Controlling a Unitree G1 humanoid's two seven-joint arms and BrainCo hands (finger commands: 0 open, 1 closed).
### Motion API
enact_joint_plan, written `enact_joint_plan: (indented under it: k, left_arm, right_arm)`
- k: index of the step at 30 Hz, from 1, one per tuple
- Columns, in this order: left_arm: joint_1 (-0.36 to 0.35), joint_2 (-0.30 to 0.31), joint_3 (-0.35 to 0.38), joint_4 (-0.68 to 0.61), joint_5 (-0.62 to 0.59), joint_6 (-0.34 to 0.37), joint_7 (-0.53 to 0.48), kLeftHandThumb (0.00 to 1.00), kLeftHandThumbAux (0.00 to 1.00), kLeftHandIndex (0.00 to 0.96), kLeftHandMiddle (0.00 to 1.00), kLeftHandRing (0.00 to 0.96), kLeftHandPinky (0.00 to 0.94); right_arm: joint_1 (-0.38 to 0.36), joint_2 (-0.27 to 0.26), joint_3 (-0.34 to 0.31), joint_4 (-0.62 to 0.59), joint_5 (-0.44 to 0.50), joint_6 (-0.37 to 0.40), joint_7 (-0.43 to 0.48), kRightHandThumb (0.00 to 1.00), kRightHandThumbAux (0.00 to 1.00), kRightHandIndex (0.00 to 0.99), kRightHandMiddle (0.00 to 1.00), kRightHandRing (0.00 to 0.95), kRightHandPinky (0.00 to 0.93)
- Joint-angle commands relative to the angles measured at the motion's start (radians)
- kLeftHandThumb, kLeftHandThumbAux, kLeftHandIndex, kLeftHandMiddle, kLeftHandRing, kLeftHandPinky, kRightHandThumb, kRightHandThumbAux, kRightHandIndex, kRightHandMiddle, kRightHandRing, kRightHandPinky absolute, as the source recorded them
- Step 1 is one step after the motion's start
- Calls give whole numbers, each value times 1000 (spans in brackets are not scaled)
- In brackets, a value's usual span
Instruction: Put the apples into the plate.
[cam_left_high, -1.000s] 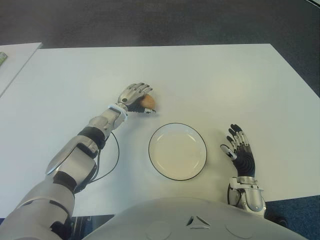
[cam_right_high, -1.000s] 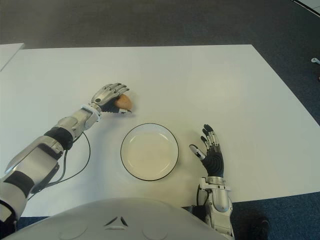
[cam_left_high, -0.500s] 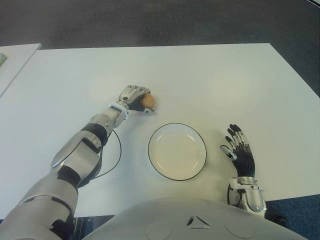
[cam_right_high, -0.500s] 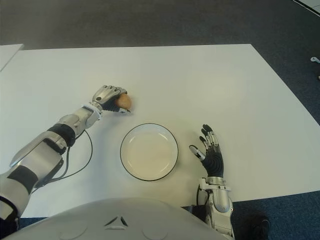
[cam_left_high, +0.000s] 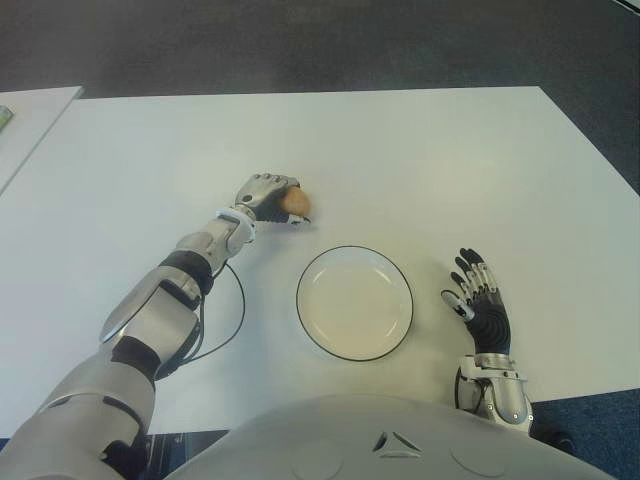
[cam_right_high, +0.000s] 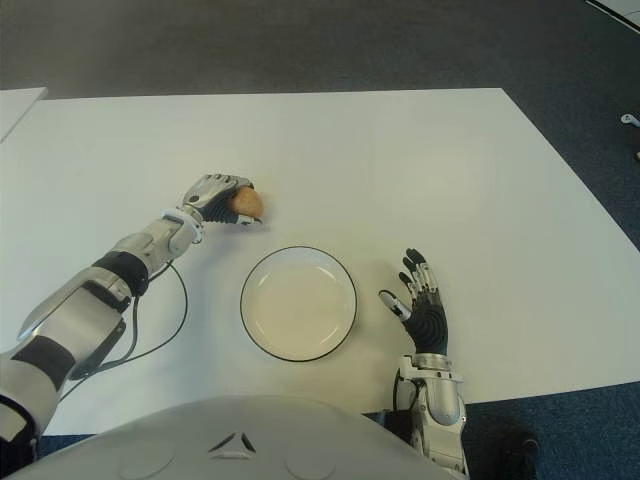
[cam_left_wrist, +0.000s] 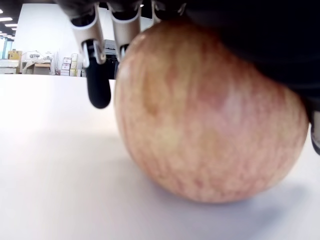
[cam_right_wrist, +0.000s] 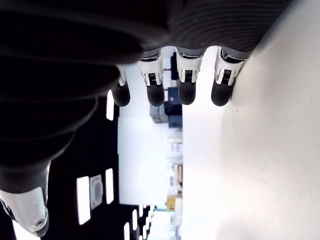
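On the white flat counter (cam_left_high: 420, 150), the left hand (cam_left_high: 262, 193) reaches far and left of the plate — its fingers (cam_left_wrist: 97, 75) curl around the round reddish-yellow apple (cam_left_high: 296, 204), which sits on the counter. The round white plate with a dark rim (cam_left_high: 354, 302) lies in the middle. Just right of it is the right hand (cam_left_high: 480, 300), fingers spread, holding nothing.

An office or lab room is suggested: a white bench (cam_left_high: 420, 160) on dark blue carpet (cam_left_high: 300, 45), with ceiling lights (cam_right_wrist: 84, 200) and shelves (cam_left_wrist: 50, 65) seen behind.
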Motion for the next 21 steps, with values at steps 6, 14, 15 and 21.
enact_joint_plan:
  k: [6, 14, 15, 21]
  left_arm:
    - [75, -15, -20, 19, 4, -6, -99, 752, 698, 442, 885, 828, 617]
    - [69, 16, -16, -25, 9, -24, -81, 752, 698, 442, 878, 806, 428]
    - [69, 28, -9, -52, 3, -31, -87, 752, 698, 442, 876, 803, 426]
    - [96, 142, 73, -366, -37, -49, -156, 752, 697, 443, 872, 797, 422]
  right_arm:
    - [52, 13, -2, 107, 23, 127, 6, 167, 605, 64, 71, 69, 109]
    - [41, 11, -6, 115, 34, 136, 13, 171, 599, 69, 78, 75, 114]
    - [39, 10, -6, 117, 36, 137, 14, 171, 598, 69, 78, 75, 114]
    - [22, 8, -9, 138, 37, 144, 13, 168, 596, 68, 75, 73, 111]
